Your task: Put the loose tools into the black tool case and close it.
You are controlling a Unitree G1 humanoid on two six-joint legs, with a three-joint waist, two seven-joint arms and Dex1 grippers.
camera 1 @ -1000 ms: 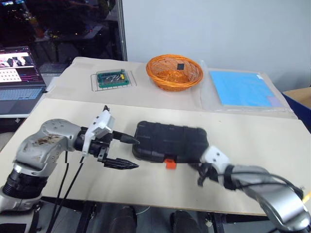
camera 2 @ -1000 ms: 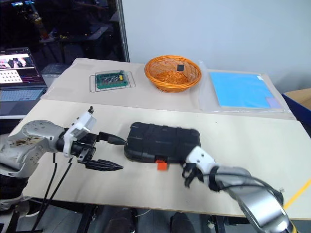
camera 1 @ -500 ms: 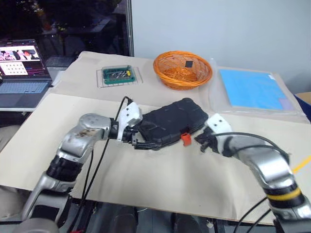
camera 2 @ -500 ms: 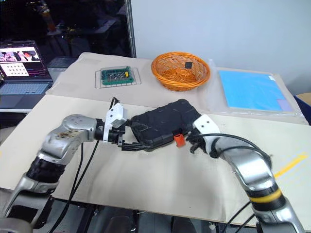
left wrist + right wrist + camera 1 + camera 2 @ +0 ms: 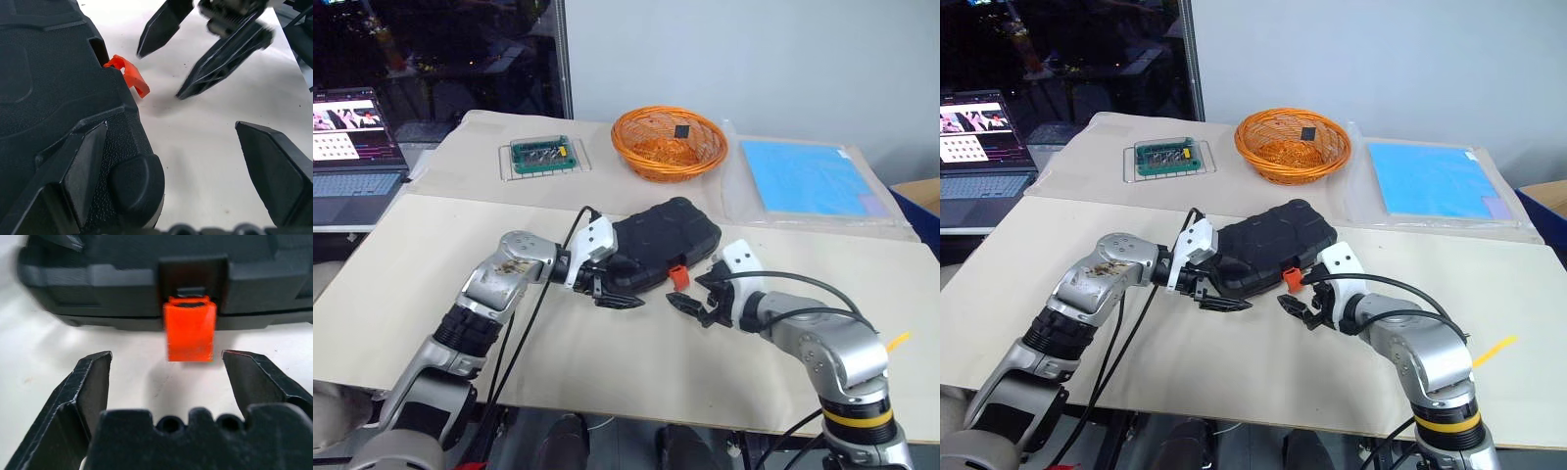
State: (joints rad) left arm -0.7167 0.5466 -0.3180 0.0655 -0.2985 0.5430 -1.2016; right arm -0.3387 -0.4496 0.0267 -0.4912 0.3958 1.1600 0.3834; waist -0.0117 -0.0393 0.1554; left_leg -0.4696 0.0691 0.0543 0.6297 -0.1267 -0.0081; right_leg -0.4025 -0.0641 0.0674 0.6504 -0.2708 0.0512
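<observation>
The black tool case (image 5: 661, 245) lies shut on the table, set at an angle. Its orange latch (image 5: 190, 328) sticks out from the front edge. My left gripper (image 5: 619, 287) is open and straddles the case's near left corner: one finger (image 5: 80, 166) rests against the case and the other hangs over bare table. My right gripper (image 5: 688, 297) is open just in front of the latch, with the latch facing the gap between its fingers and nothing held. The left wrist view also shows the right gripper (image 5: 159, 73) beyond the latch (image 5: 129, 76). The loose tools are out of view.
At the back stand an orange wicker basket (image 5: 666, 142), a green box on a wire rack (image 5: 540, 155) and a blue sheet in a plastic sleeve (image 5: 808, 178). A laptop (image 5: 352, 147) sits at the far left. The table's front edge runs close below the arms.
My right gripper has opened from shut and come up to the latch. My left gripper moved right onto the case's corner. The case has turned, its right end now farther back.
</observation>
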